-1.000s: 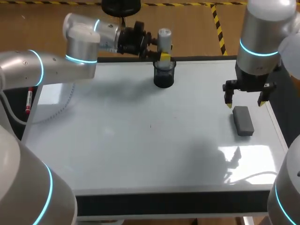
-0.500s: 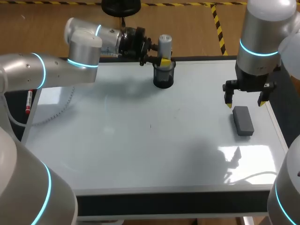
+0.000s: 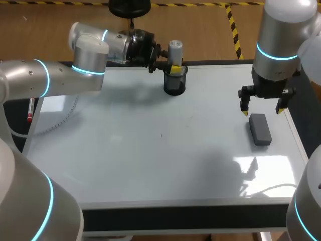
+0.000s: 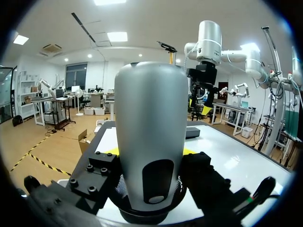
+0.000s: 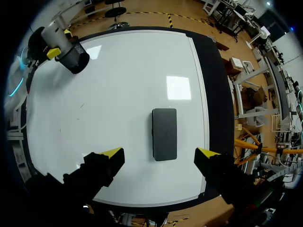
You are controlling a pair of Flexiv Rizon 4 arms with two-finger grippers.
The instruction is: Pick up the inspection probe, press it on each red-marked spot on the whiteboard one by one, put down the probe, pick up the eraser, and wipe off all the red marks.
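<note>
Head view | left gripper (image 3: 174,65) clamps probe (image 3: 174,50) in cup (image 3: 175,83) | right gripper (image 3: 262,111) wide above eraser (image 3: 260,129)

The glossy rectangular whiteboard (image 3: 150,165) is white with a few tiny dark specks. The cylindrical metal probe (image 3: 174,49) is silver-grey, the round cup (image 3: 175,85) black, and the flat rectangular eraser (image 3: 260,129) dark grey. The left gripper (image 3: 174,64) and right gripper (image 3: 263,110) are black with yellow tips. The left arm (image 3: 60,80) and right arm (image 3: 281,30) are silver with cyan rings.
</note>
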